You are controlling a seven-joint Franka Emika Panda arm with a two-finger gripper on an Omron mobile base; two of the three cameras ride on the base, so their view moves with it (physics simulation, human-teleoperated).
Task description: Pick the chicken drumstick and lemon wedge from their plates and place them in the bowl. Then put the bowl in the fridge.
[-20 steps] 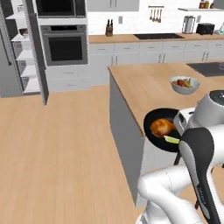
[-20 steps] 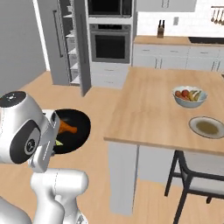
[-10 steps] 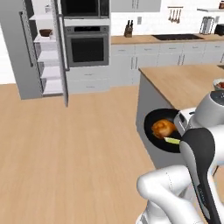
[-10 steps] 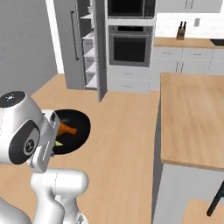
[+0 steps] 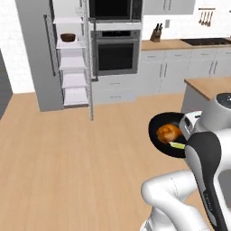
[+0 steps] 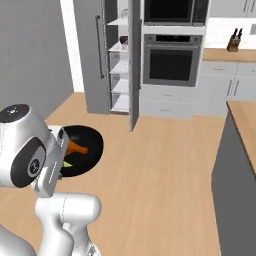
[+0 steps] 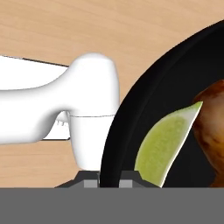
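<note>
My gripper is shut on the rim of the black bowl and holds it in the air over the wooden floor. Inside lie the pale green lemon wedge and, beside it, the glossy brown chicken drumstick. From the left base the bowl hangs in front of my white arm, with the drumstick and the wedge in it. The grey fridge stands open ahead to the left, its white shelves bare to me. The plates are out of view.
A small brown bowl sits on an upper fridge shelf. The open fridge door stands edge-on beside the black wall oven. An island corner lies to the right. Wooden floor stretches between me and the fridge.
The whole picture has shifted: the base has moved, the island has slid off to the right and the open fridge has come nearer the middle. The bowl stays held in the same pose.
</note>
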